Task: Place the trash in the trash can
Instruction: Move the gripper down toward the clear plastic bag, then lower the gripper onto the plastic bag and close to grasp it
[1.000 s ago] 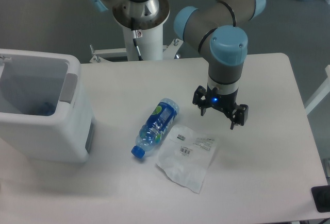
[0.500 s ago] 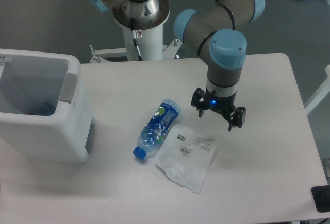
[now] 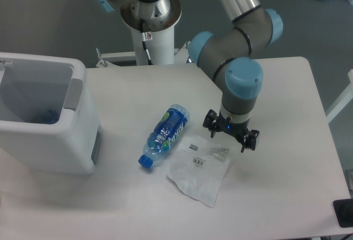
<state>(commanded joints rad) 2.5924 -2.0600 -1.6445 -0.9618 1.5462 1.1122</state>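
A small clear plastic bottle [image 3: 165, 136] with a blue-green label and blue cap lies on its side mid-table, cap toward the front left. Just right of it lies a thin clear plastic bag [image 3: 199, 168] with small barcode stickers. My gripper [image 3: 230, 137] hangs open above the bag's upper right corner, its two dark fingers spread, with nothing between them. The trash can [image 3: 41, 120], a boxy white bin with a grey side panel, stands at the table's left edge, well away from the gripper.
The arm's white base column [image 3: 151, 30] rises behind the table's far edge. Something blue lies inside the bin. A dark object [image 3: 344, 212] sits off the table's front right corner.
The gripper has moved down and slightly left, closer to the bag's upper right corner. The bottle has rolled slightly left.
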